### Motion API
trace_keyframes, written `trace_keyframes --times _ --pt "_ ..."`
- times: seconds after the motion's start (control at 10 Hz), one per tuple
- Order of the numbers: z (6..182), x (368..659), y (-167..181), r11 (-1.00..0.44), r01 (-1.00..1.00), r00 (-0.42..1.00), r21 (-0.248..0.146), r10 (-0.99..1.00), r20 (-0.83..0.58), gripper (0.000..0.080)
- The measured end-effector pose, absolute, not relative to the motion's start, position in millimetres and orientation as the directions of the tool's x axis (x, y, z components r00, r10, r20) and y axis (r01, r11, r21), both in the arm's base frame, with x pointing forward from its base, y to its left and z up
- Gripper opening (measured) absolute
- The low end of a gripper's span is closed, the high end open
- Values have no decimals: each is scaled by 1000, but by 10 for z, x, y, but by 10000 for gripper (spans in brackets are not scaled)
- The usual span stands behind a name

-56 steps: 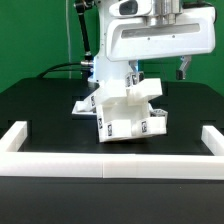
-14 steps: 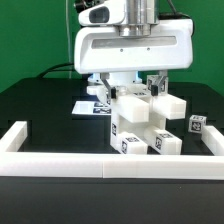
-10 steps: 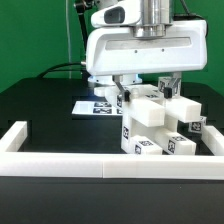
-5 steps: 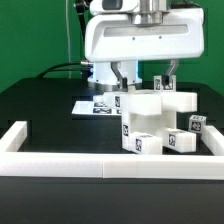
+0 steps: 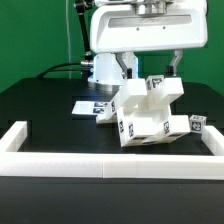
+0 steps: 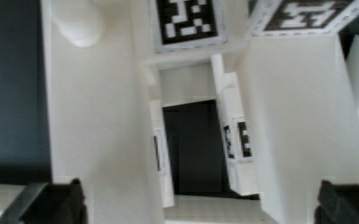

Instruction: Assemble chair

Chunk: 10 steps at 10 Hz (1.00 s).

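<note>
Claw (image 5: pixel 150 66) spread wide above chair (image 5: pixel 150 115)

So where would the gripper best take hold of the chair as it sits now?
Across the chair's raised top slab, coming straight down from above: its two flat upright sides face the open gripper hanging over it. The lower tagged blocks look too cluttered and tilted.

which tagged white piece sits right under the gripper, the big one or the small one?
The big chair assembly, tilted, directly beneath the gripper. The small tagged block lies lower, off to the exterior view's right, away from the fingers.
</note>
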<state>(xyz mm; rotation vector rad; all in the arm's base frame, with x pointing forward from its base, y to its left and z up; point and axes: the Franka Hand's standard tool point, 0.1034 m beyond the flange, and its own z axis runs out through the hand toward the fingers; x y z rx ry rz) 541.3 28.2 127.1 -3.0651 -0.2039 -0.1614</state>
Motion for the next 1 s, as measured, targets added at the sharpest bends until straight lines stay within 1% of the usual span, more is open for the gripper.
trace_keyframes --times 0.2,0.4,0.6,1.0 --pt "1231 5420 333 -989 138 985 -56 131 114 649" --pt "1152 5432 335 -989 140 985 -53 134 109 649" --pt "1096 5487 325 -986 162 982 -48 157 107 649" --pt "1075 5519 352 -985 166 979 -42 160 123 649"
